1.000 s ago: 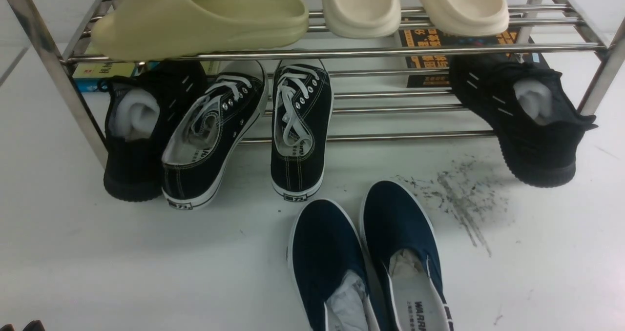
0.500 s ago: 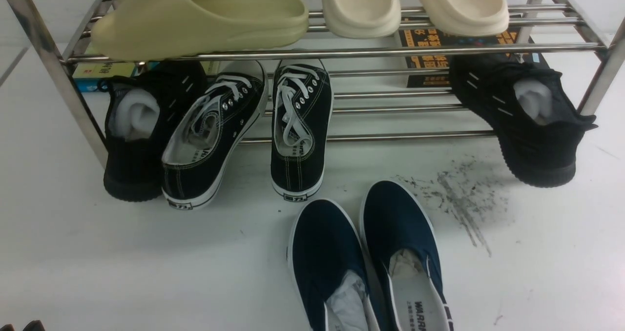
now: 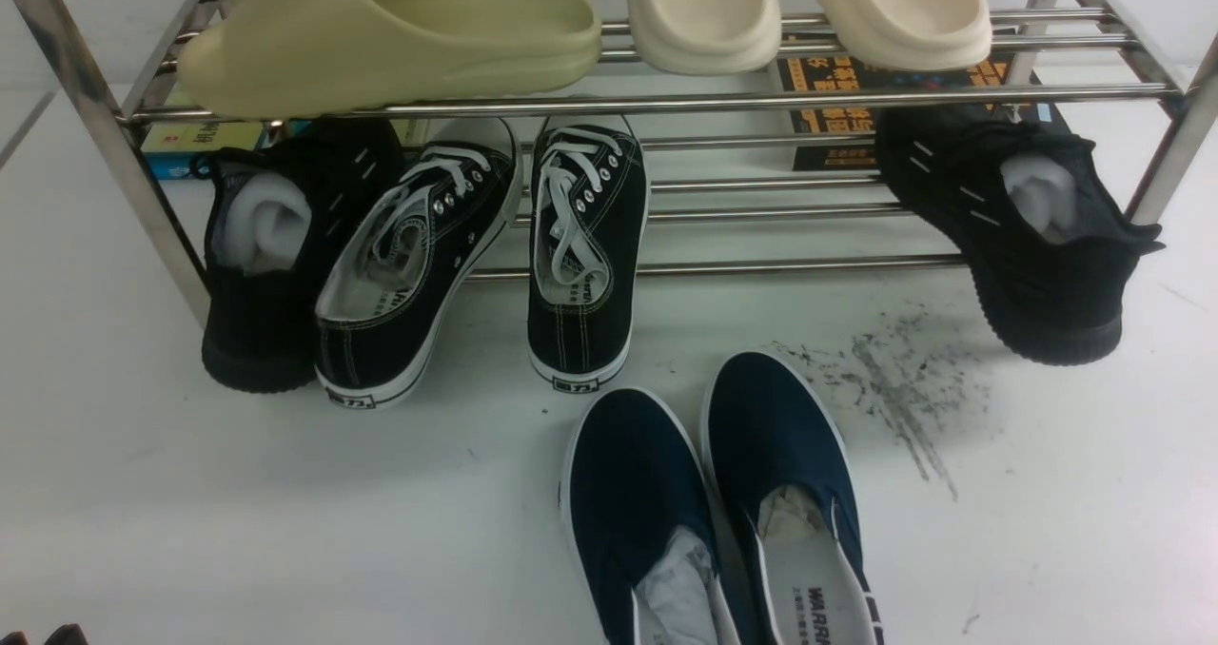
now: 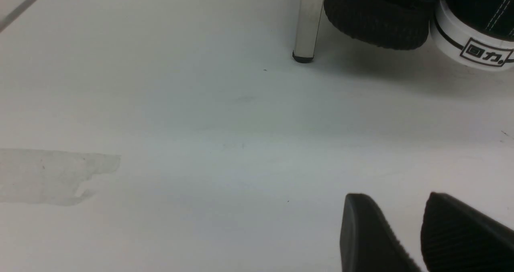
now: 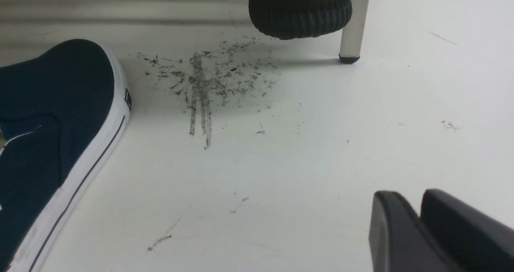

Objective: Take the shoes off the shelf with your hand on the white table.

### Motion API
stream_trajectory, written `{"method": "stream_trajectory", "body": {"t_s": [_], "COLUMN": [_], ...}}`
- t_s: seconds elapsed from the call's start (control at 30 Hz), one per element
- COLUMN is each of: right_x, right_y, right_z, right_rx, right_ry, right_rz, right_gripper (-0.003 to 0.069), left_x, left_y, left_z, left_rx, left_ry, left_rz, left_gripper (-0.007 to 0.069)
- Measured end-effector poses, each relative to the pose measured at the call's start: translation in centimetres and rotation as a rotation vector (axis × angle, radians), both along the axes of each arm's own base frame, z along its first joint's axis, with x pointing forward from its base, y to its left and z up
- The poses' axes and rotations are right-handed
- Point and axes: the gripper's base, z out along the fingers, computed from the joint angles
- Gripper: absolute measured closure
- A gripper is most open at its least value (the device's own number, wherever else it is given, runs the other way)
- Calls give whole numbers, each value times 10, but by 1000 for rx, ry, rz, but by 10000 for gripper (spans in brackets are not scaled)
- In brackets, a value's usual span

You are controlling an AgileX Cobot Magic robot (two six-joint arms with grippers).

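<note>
The pair of navy-blue slip-on shoes (image 3: 704,493) stands side by side on the white table (image 3: 238,512), in front of the silver shelf (image 3: 666,103), toes toward it. One of them shows in the right wrist view (image 5: 48,115). My left gripper (image 4: 397,197) hovers low over bare table near the shelf's left leg (image 4: 307,23), its fingers slightly apart and empty. My right gripper (image 5: 409,193) is nearly shut and empty, over the table to the right of the shoes. Only dark finger tips (image 3: 48,635) show at the front view's bottom left corner.
Black lace-up sneakers (image 3: 571,245) and black knit sneakers (image 3: 276,255) (image 3: 1028,236) lean on the lower tier, heels on the table. Olive slides (image 3: 381,36) and cream slides (image 3: 809,8) sit on the top tier. Dark scuff streaks (image 5: 204,79) mark the table.
</note>
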Motion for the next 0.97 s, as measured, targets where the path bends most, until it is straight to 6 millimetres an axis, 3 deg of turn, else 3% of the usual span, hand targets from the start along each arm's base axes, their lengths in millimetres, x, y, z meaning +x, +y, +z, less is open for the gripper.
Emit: {"method": "stream_trajectory", "body": {"t_s": [0.97], "right_x": [0], "right_y": [0], "right_z": [0], "right_rx": [0], "right_ry": [0], "right_rz": [0], "right_gripper": [505], "left_x": [0], "left_y": [0], "left_z": [0], "left_rx": [0], "left_ry": [0], "left_rz": [0], "left_gripper": [382]}}
